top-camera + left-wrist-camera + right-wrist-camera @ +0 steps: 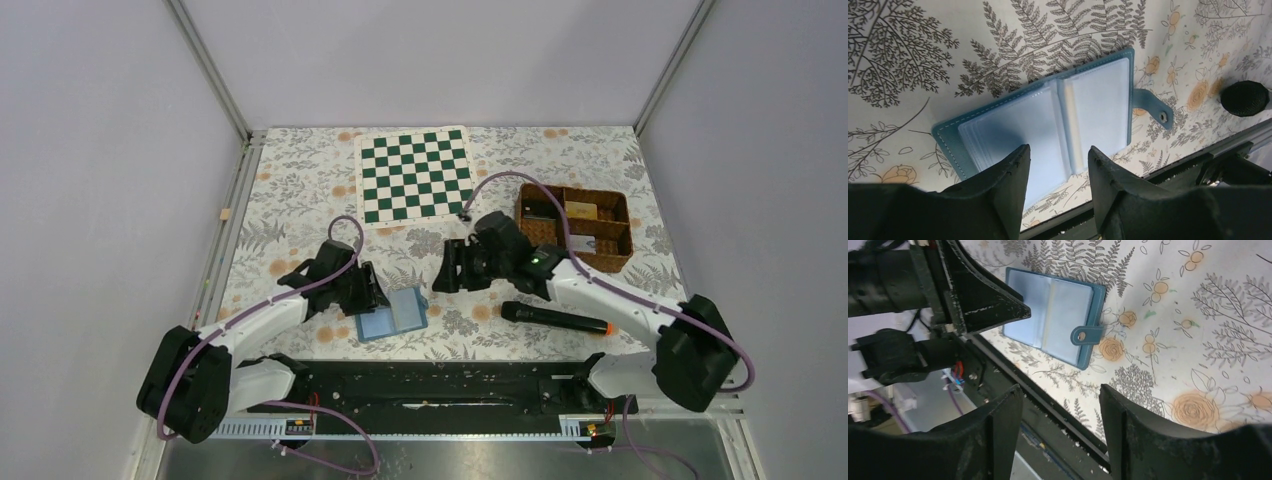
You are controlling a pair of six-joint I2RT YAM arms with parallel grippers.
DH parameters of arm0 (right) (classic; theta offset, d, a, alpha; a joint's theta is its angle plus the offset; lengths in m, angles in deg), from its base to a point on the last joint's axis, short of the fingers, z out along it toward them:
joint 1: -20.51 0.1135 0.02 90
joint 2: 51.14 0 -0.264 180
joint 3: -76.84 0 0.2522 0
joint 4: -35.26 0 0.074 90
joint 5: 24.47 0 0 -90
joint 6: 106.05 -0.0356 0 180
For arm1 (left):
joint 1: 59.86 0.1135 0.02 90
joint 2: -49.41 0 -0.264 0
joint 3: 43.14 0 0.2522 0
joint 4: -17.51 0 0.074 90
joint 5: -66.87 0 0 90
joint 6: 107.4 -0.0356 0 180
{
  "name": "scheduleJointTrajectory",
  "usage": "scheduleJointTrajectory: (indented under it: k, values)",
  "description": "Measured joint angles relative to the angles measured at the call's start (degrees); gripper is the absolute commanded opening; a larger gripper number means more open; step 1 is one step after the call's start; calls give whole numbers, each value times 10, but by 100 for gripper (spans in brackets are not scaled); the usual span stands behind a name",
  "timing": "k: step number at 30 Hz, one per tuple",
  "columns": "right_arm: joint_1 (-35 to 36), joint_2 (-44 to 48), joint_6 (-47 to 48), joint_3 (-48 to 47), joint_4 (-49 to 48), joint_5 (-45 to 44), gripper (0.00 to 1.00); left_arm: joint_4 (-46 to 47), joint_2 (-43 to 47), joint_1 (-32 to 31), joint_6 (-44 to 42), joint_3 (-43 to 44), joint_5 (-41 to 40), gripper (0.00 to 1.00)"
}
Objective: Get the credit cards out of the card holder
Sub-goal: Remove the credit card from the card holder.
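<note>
The card holder [393, 313] lies opened flat on the flowered cloth near the front edge, blue outside with light blue pockets [1048, 117] and a snap strap [1153, 105]. No credit cards show; they are hidden. My left gripper [365, 290] hangs at the holder's left leaf, its jaws [1058, 155] open with only the holder and cloth seen between them. My right gripper [455, 265] is up and to the right of the holder, well apart from it. It stands open [1060, 395] with nothing in it, and its view shows the holder [1050, 315] beyond.
A black microphone with an orange tip [555, 318] lies right of the holder. A brown wicker basket [575, 225] stands at the right, and a green-and-white chequered board [415, 175] lies at the back. The black front rail [430, 385] runs just below the holder.
</note>
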Motion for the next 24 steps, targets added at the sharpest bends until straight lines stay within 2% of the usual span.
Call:
scheduleJointTrajectory:
  k: [10,16,20,22,24]
  values:
    - [124,-181,28,-102,10,-169,64,16,17,0,9,-25,-12,46]
    - [144,-236,40,-153,21,-216,53,33,32,-1,14,-40,-8,45]
    - [144,-255,40,-155,23,-221,50,37,34,-7,15,-43,-6,45]
    - [144,-259,39,-153,22,-220,44,40,34,-12,15,-43,-6,45]
    - [144,-259,38,-150,22,-220,25,40,34,-16,15,-43,-6,44]
